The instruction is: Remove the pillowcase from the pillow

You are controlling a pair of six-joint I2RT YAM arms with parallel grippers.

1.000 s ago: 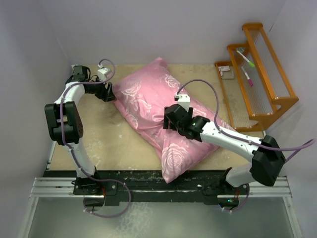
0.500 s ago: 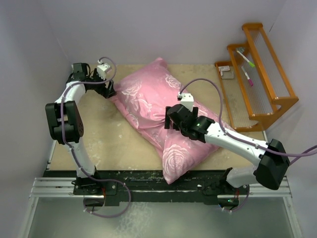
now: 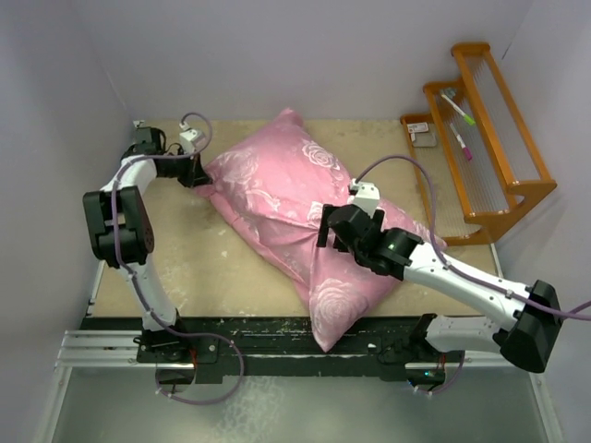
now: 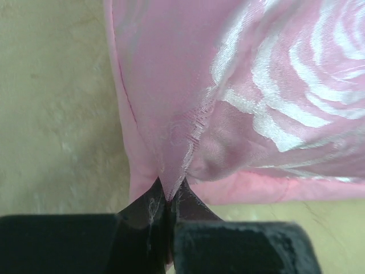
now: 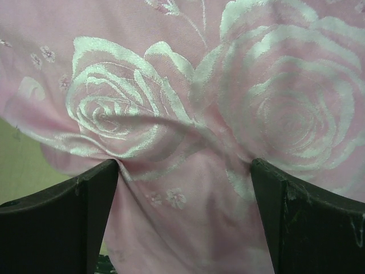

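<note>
**Anchor the corner, gather a deep fold, then draw apart**

Pale walls close round a tan table (image 3: 203, 268), seen from above, with an orange rack (image 3: 489, 157) at its far right. The pillowcase (image 3: 277, 189) lies slantwise across the middle, plump and full. The pillow is wholly inside it, so none of its white shows. Your left fingers (image 3: 198, 173) sit at the cover's far-left corner. Your right fingers (image 3: 325, 233) press onto its top near the middle.

From the left wrist, the left fingers (image 4: 151, 222) are clamped tight on a thin pinch of pink corner, the cloth fanning away taut. That grip looks sound to me, so treat it as your anchor and hold it firm.

From the right wrist, the right fingers (image 5: 63, 222) stand wide apart with their tips dug into the satin. A fold rises between them, but nothing is gripped yet. Close only on cloth, not on the stuffing beneath. Satin likely slips, so take a deep fold. I cannot tell which end is open, so find it before you drag.

No brand, label or readable writing shows anywhere; the cover carries only rose prints.
</note>
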